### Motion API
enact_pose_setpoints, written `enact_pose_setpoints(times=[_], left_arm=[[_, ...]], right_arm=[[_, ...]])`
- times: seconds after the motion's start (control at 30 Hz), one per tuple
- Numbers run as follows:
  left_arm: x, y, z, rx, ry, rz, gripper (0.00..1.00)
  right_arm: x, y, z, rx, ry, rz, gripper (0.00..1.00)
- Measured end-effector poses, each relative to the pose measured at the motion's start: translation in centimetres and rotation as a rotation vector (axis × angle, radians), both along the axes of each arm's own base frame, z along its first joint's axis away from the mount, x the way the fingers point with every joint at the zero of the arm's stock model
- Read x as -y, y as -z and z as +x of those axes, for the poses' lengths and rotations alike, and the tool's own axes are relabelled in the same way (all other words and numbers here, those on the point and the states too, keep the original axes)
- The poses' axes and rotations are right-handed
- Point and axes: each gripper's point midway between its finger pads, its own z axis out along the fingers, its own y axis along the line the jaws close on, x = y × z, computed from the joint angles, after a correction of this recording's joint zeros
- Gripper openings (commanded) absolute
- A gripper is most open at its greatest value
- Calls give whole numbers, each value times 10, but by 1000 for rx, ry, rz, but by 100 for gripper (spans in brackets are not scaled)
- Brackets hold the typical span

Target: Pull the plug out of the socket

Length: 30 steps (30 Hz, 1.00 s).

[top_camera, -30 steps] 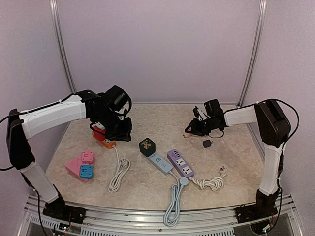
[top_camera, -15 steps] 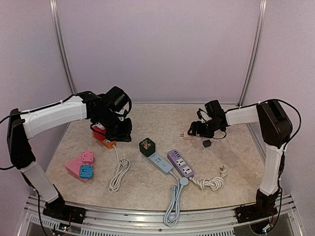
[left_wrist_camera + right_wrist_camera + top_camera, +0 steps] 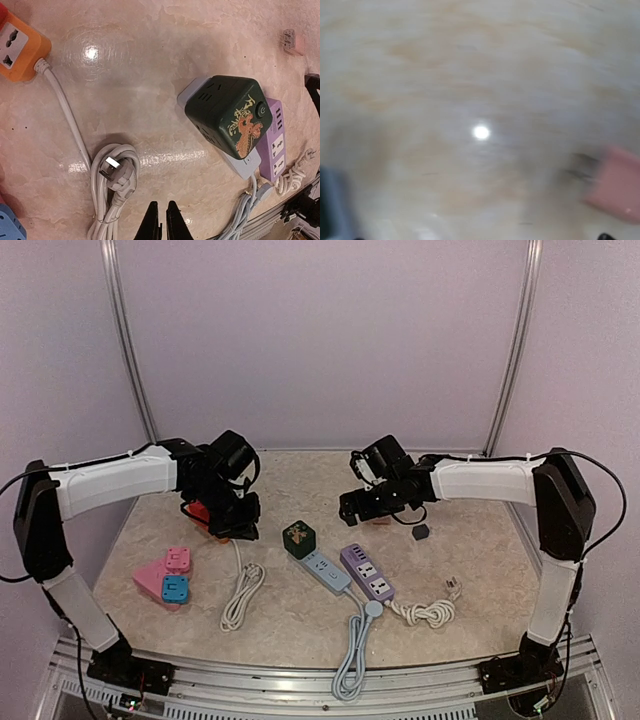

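Observation:
A dark green cube plug (image 3: 299,538) with a dragon print (image 3: 225,117) sits plugged into the end of a pale blue socket strip (image 3: 328,571). My left gripper (image 3: 240,515) is shut and holds nothing; its fingertips (image 3: 161,215) hover over bare table between the coiled white cord (image 3: 112,185) and the cube. My right gripper (image 3: 352,508) hangs open behind the cube, right of it. Its wrist view is blurred, with only dark tips at the bottom corners. A small pink plug (image 3: 615,192) lies loose on the table beside it.
An orange socket (image 3: 220,532) with a white cord (image 3: 243,592) lies under my left arm. A purple strip (image 3: 366,572) lies beside the blue one. A pink base with pink and blue adapters (image 3: 165,580) sits front left. A small black adapter (image 3: 421,532) lies to the right.
My right gripper opened, left the small pink plug on the table, and swung left toward the middle. The left arm shifted slightly, still shut.

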Motion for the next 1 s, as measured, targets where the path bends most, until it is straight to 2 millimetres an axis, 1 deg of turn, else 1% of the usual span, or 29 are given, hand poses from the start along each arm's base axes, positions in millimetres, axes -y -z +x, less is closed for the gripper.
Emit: enact_pose_setpoints(times=[0.13,0.2,0.3,0.37,0.43,0.5,0.63,0.7,0.77,0.83,0.9,1.0], left_arm=[[-6,7,0,-15,-14,1,7],[-9,10,0,-21,-19,0,7],[-11,10,1,-19,-25,-5,7],[-10,9,2,-10,-24,-12,11],[-9,7,3,-3,-19,-15,16],[-6,4,5,6,-9,-17,25],[10,-5,17,41,29,-30,44],[21,-6,25,51,51,-28,51],[32,-3,33,57,75,-20,57],[45,1,41,62,104,-9,62],[56,9,47,60,133,9,68],[65,22,51,49,165,41,73]], right_arm=[[-46,-20,-22,44,-88,-9,99],[-64,-29,-30,62,-120,-6,99],[-84,-40,-39,89,-152,2,96],[-90,-42,-43,96,-162,-2,92],[-92,-39,-49,93,-166,-16,83],[-90,-30,-55,79,-166,-29,69],[-69,6,-74,7,-153,-78,34],[-58,23,-86,-34,-149,-101,20],[-52,36,-95,-75,-135,-103,13],[-52,42,-101,-93,-136,-92,8],[-55,44,-104,-102,-134,-69,6],[-60,41,-106,-108,-128,-19,3]])
